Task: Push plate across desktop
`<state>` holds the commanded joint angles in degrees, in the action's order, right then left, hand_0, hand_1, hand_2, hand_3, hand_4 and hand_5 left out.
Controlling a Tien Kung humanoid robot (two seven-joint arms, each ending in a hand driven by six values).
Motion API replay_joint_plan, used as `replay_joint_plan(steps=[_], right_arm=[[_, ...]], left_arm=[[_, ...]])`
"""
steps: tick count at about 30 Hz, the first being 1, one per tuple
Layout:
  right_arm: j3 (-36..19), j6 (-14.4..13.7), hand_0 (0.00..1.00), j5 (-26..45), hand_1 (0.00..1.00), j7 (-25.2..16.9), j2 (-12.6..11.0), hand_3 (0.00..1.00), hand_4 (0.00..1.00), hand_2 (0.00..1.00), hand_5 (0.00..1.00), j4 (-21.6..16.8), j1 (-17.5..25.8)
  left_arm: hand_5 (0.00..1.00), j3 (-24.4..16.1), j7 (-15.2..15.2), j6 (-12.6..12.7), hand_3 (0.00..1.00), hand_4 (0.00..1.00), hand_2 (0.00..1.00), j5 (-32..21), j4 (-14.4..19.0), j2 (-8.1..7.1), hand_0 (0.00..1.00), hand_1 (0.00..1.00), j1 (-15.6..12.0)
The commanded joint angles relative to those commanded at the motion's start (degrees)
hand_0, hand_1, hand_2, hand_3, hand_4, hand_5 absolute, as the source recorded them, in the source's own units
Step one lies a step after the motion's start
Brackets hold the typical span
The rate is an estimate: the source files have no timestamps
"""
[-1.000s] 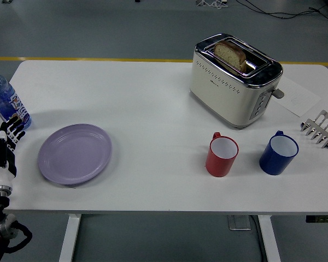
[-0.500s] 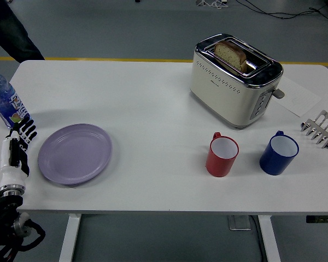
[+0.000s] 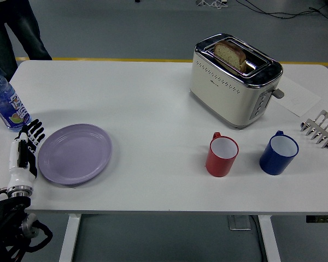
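At eight o'clock on the white counter [image 3: 153, 109], the lavender round shallow plate [image 3: 75, 153] lies flat, the left hand [image 3: 26, 146] just beside its nine o'clock rim.
Fingers look extended and released, holding nothing; contact with the rim is unclear. The plate looks rigid, light and likely slippery on this smooth top, perhaps breakable: push low against the nine o'clock edge, steadily, without gripping it.
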<state>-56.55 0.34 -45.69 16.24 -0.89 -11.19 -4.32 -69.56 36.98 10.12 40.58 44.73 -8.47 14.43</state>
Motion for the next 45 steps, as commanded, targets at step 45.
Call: replay_joint_plan(steps=[45], right_arm=[[0.8,0.4,0.662,-0.5,0.655,0.2,0.2,0.65,0.51,0.717,0.448,-0.3,-0.5]], left_arm=[[0.998,13.7,0.0,0.6,0.734,0.486,0.81,-3.8,2.7,4.3,0.788,0.805,3.4]])
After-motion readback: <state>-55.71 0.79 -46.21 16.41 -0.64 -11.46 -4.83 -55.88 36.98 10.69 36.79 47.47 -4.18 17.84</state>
